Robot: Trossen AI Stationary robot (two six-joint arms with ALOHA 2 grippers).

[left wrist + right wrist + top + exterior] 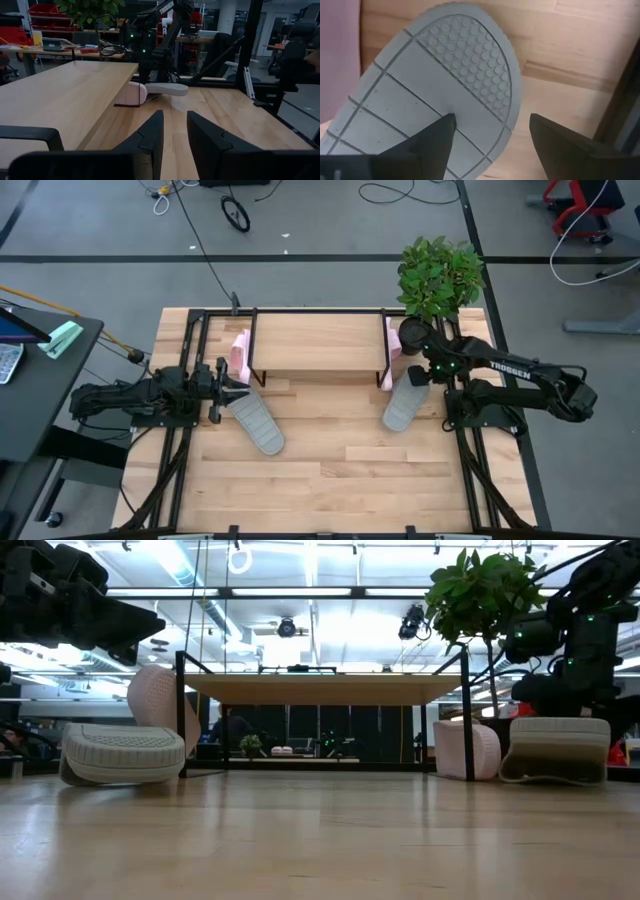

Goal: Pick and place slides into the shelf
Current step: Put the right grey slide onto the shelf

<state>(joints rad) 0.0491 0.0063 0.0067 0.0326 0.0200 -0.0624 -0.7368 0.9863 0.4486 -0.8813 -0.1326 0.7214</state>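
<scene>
My right gripper [490, 135] hangs directly over a grey slide [405, 406] lying sole-up on the table [330, 480] off the right end of the shelf [318, 340]; its fingers [427, 140] are spread wide, one over the sole, the other past its edge, and I cannot tell whether either touches it; a pink slide [393, 352] stands on edge against the shelf's right leg just beside this grey one, so it crowds that side of my reach; a potted plant [438, 275] sits at the table's far right corner, close behind my right arm.

My left gripper [240, 392] waits at the shelf's left end, fingers [150, 137] parted with nothing between them; the second grey slide [257, 423] lies sole-up just in front of it, angled toward the table's middle; the other pink slide [240, 355] leans on edge against the left leg.

The shelf's wooden top is bare.

From table height the pink slide on the left [160, 705] shows tilted rather than upright, and both grey soles [120, 752] arch upward, which the overhead camera flattens; my right wrist camera alone shows the grey sole's studded toe and grooved grid [440, 85]; my left wrist camera looks along the shelf board to my right arm [160, 35] standing over its slide [167, 89] at the far end.
</scene>
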